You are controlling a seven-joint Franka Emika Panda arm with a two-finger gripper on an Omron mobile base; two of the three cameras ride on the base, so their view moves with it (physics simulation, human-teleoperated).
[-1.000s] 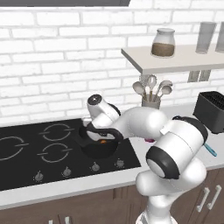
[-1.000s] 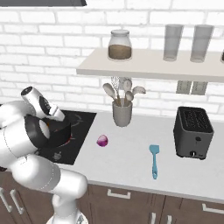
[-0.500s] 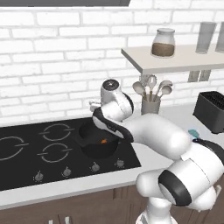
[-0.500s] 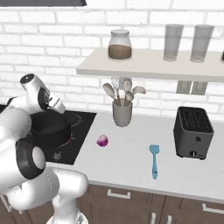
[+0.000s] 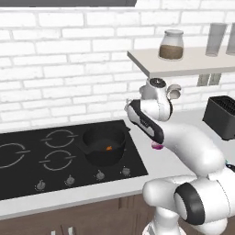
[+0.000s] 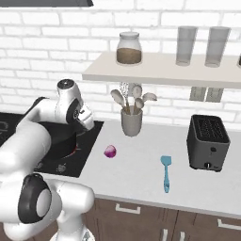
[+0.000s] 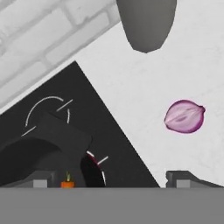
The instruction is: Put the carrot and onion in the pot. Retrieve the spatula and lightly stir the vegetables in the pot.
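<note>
Hovering with its fingers spread wide and empty, the gripper (image 7: 105, 181) sits above the right edge of the cooktop (image 5: 27, 170), between the pot (image 5: 104, 146) and the onion (image 6: 110, 151).

Inside the black pot on the near right burner lies the small orange carrot (image 5: 109, 148). On the white counter (image 6: 141, 176), just right of the cooktop, the purple onion rests alone, with the grey utensil cup (image 6: 131, 122) farther back by the wall. Farther right lies the teal spatula (image 6: 165, 172), its blade toward the wall, near the dark toaster (image 6: 208, 142).
</note>
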